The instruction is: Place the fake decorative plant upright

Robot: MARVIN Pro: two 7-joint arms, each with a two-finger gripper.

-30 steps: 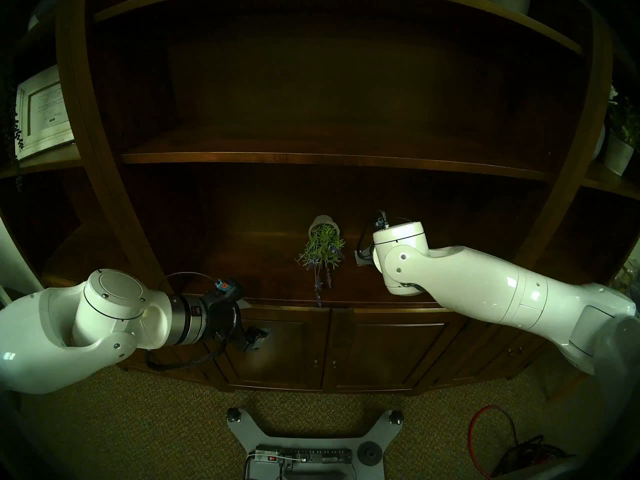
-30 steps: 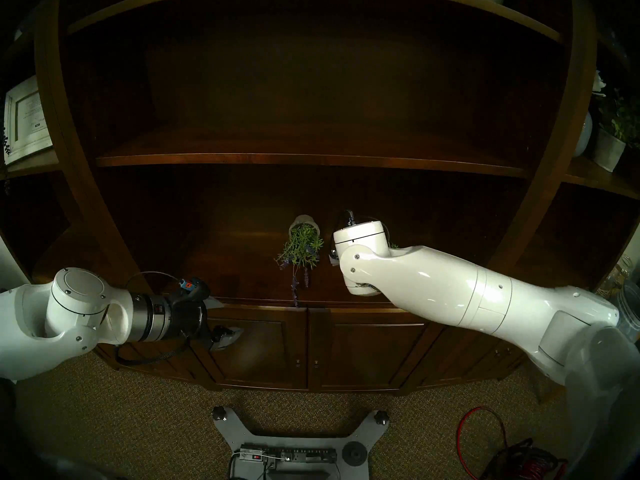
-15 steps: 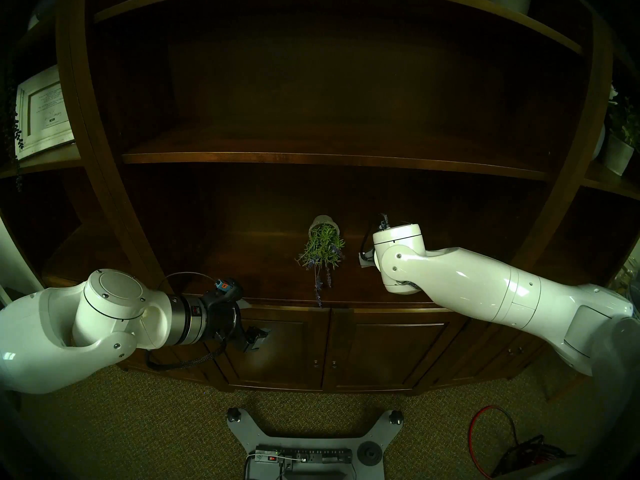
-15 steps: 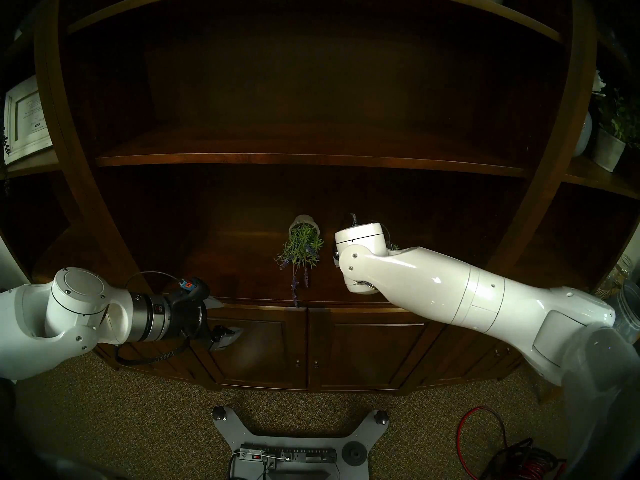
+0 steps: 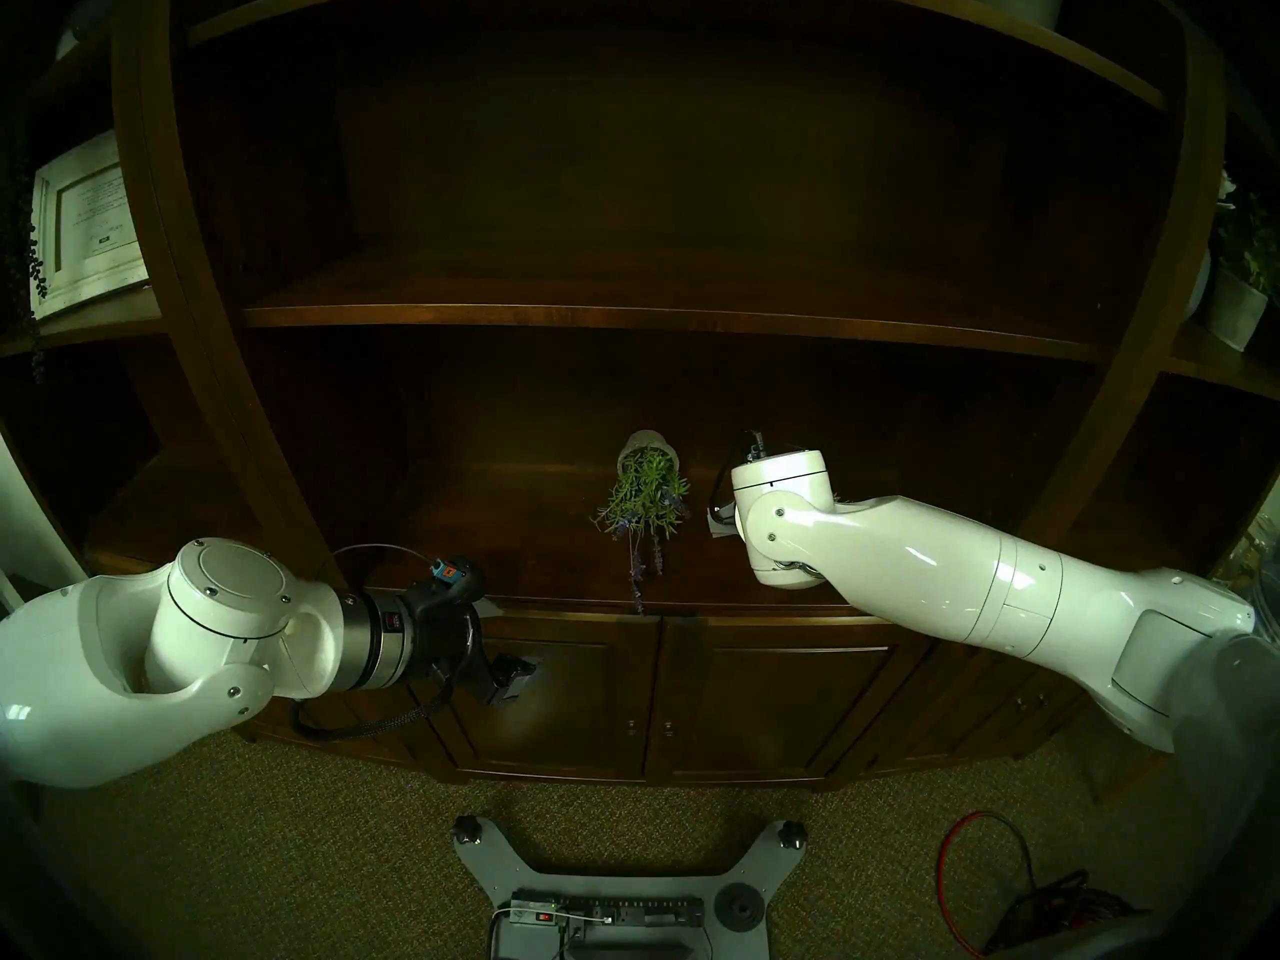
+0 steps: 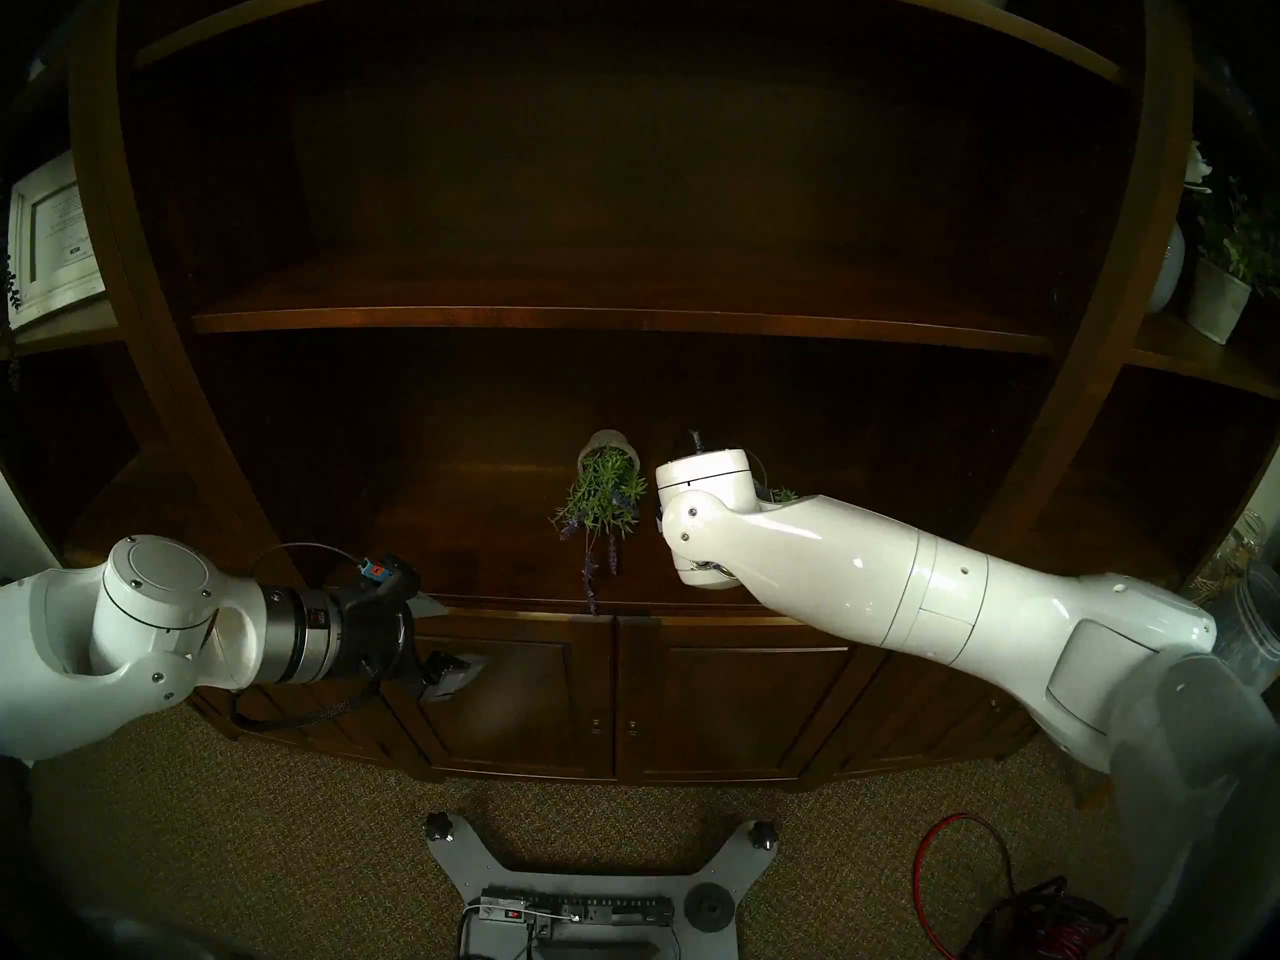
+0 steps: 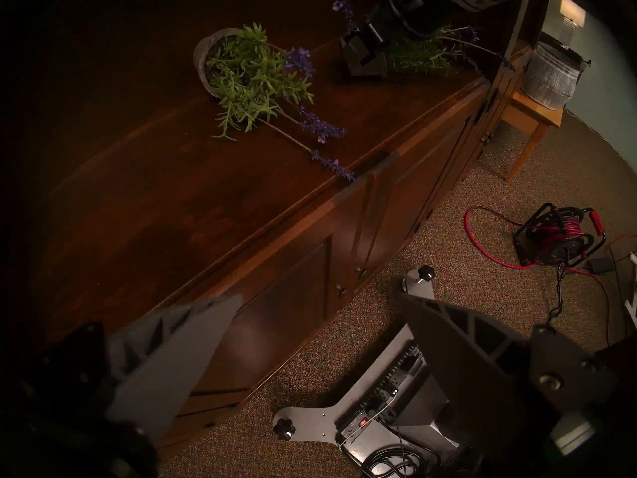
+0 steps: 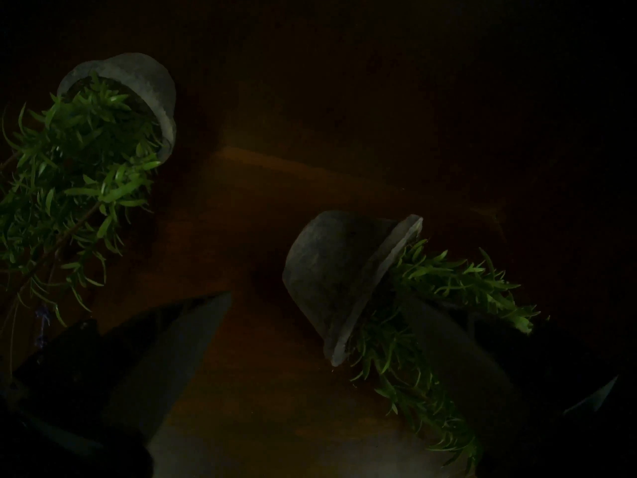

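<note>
I have the right gripper (image 8: 310, 380) spread wide and empty, the tipped grey stone-look pot of fake green sprigs (image 8: 337, 270) lying just ahead between its fingers; it looks rigid and light, so I'd pinch the pot wall, not the floppy foliage.

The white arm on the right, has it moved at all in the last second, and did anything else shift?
The robot's white right arm slid a little leftward toward the tipped grey-potted lavender plant, nothing grasped. The left arm, that plant and the second tipped potted plant under the open right gripper stayed put.
</note>
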